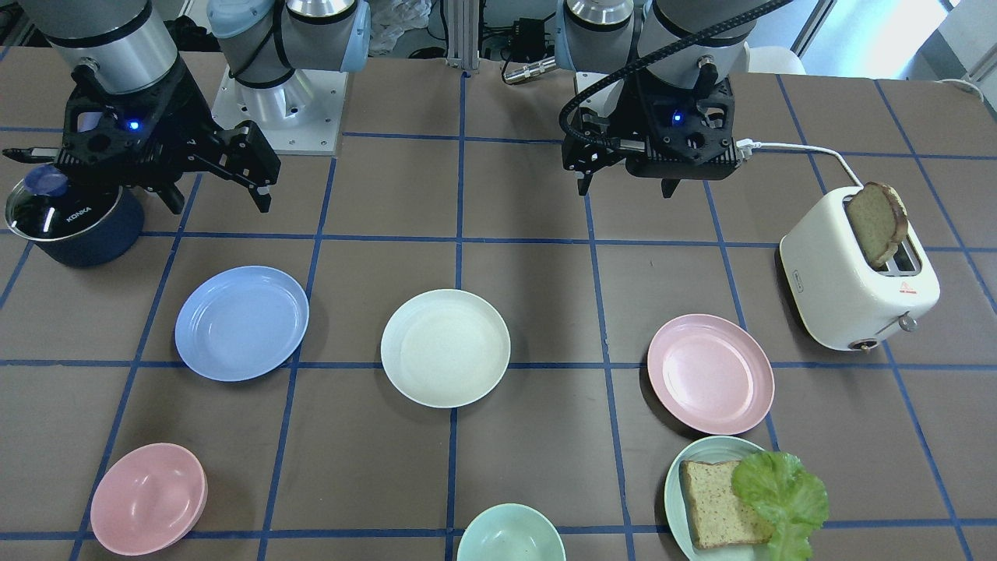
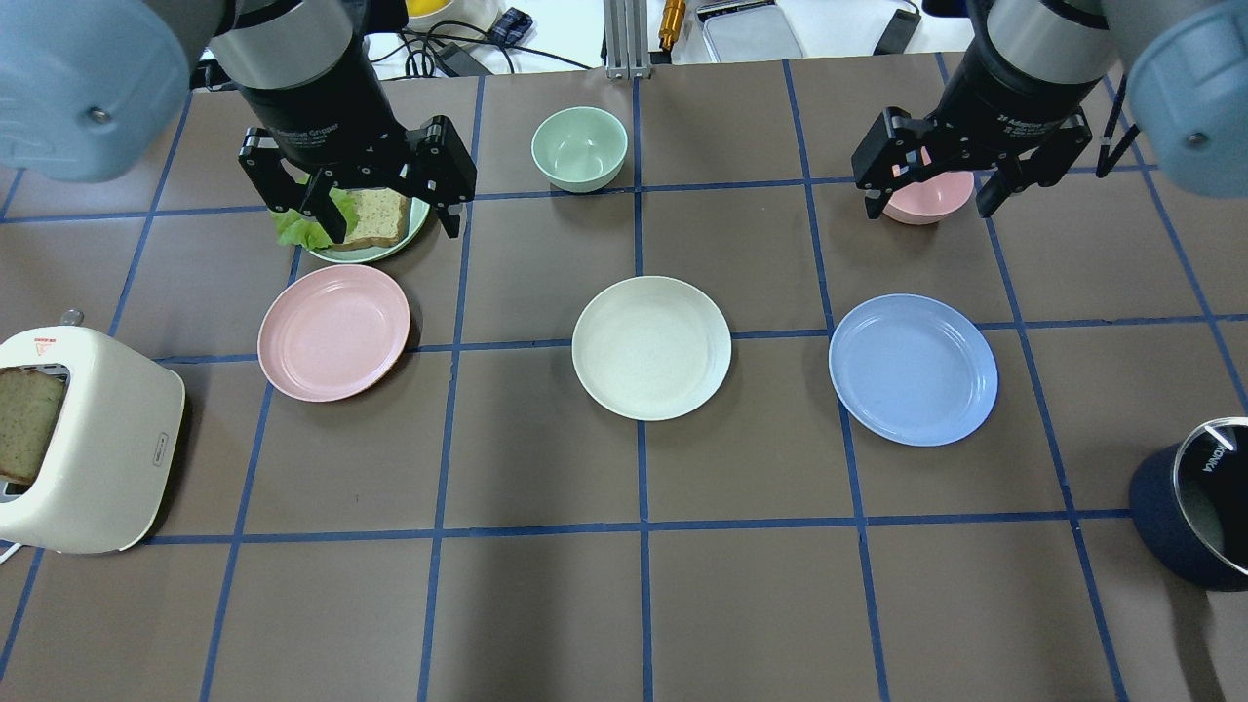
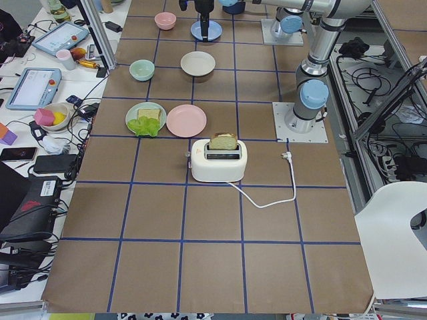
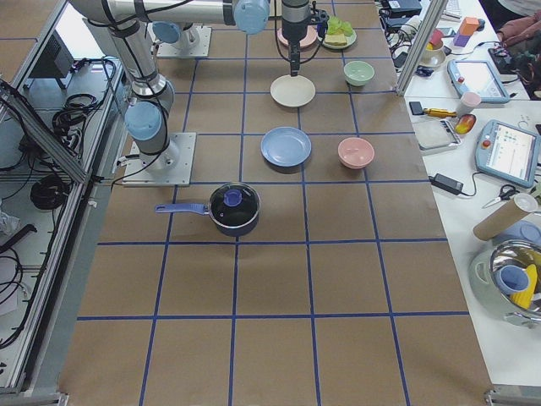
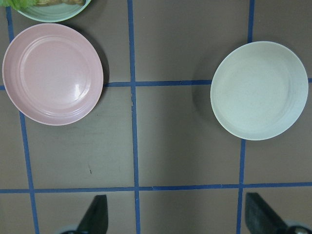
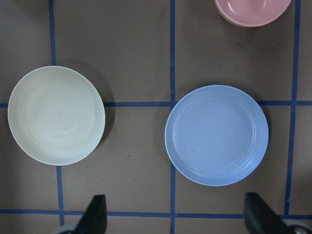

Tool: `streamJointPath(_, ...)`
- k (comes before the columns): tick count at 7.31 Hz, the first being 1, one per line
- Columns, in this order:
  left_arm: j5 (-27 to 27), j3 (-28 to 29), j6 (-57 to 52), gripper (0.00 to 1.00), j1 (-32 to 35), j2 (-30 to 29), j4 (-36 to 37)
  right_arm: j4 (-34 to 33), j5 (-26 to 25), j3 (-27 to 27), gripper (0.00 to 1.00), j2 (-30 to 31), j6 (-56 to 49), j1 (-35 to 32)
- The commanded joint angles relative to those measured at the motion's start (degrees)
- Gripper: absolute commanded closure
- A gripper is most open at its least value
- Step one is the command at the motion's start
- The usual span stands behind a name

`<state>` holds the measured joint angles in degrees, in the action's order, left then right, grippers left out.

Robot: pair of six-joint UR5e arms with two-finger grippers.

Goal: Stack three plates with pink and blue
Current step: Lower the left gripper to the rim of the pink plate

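Lying in row on brown blue-gridded surface (image 2: 546,604), well apart, none stacked: round pastel pink plastic plate (image 2: 333,332) at robot's left, round cream-white plastic plate (image 2: 651,347) between, round light blue plastic plate (image 2: 913,370) at right. Above surface, left hand (image 2: 390,231) and right hand (image 2: 928,210) hover, fingers apart, empty.
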<state>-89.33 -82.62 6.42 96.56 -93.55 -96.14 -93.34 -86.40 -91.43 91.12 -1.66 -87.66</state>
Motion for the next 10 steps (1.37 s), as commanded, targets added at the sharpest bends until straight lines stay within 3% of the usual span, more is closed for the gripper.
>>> streamJointPath(1, -0.05, -0.08, -0.27, 0.00, -0.32, -0.14, 0.25, -0.09, -0.70, 0.11, 0.00, 0.03, 0.69, -0.49)
streamJointPath(6, -0.05, -2.08, -1.41, 0.00, -2.86, -2.15, 0.69, -0.09, -0.87, -2.60, 0.00, 0.37, 2.54, -1.37)
streamJointPath(8, -1.36, -10.49, -3.61, 0.00, -4.96, -6.27, 12.40, -1.49, -1.05, -4.98, 0.00, 0.47, 2.18, -0.32)
streamJointPath(9, -1.81, -15.24, -3.79, 0.00, -6.80, -10.82, 24.04, -2.54, -0.97, -6.29, 0.00, 0.29, 2.01, 0.12)
streamJointPath(10, -2.07, -17.55, -4.92, 0.00, -7.61, -14.26, 30.42, -3.42, -0.97, -6.83, 0.00, 0.38, 2.53, 0.38)
